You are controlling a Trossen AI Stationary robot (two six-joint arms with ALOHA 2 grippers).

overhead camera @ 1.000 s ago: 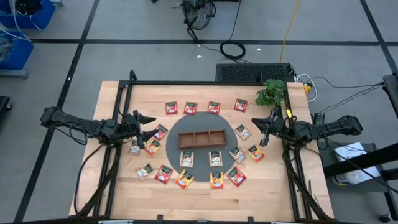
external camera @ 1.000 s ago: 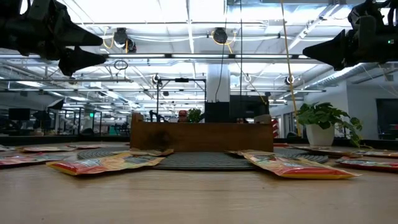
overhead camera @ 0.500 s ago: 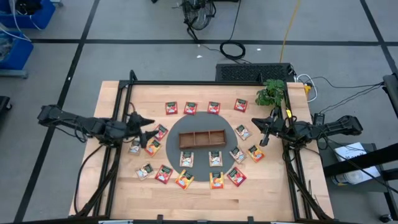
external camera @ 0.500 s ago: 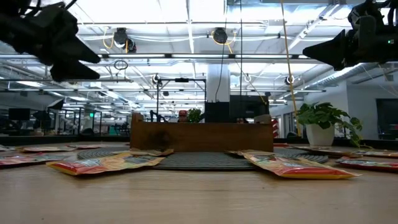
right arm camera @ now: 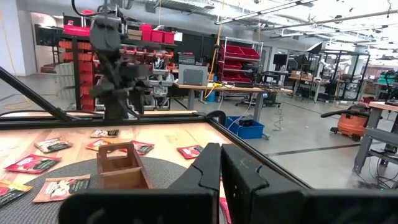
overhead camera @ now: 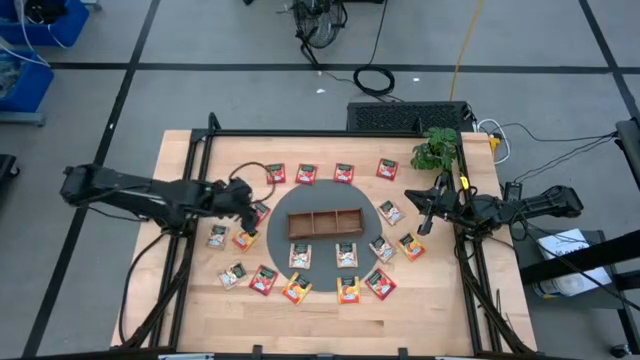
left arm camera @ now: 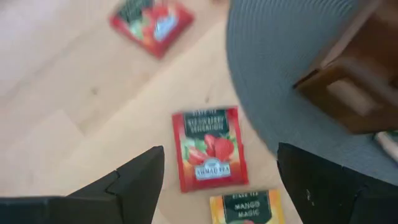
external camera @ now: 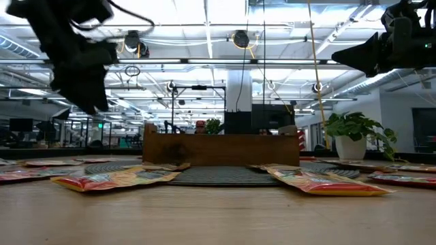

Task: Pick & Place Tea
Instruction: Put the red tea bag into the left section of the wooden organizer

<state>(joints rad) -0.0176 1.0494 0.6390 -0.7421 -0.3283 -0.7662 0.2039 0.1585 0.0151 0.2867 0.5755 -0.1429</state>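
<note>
In the high view we count seventeen tea packets ringed round the wooden tray (overhead camera: 325,222) on the round grey mat (overhead camera: 276,240): seven red, four orange-yellow, six whitish. The arm may hide one more. The tray has three compartments, and none of the tea is in them yet. The left hand (overhead camera: 245,200) hovers open over the red packet (overhead camera: 260,212) at the mat's left edge, and the right hand (overhead camera: 420,205) waits closed near the potted plant (overhead camera: 435,150). In the low view the packets (external camera: 116,180) lie nearly flat on the surface (external camera: 218,218), with edges slightly lifted. We judge them very light, thin, limp and slick, so they will likely slide or buckle rather than break. The left wrist view shows the open fingers (left arm camera: 140,180) straddling a strawberry packet (left arm camera: 208,148), with a mango packet (left arm camera: 245,208) just beside it and another red packet (left arm camera: 152,22) farther off. We would pinch it across two opposite edges, pressing down so a fingertip gets under. In the right wrist view the right hand's fingers (right arm camera: 205,168) are pressed together, empty, facing the tray (right arm camera: 121,165).
</note>
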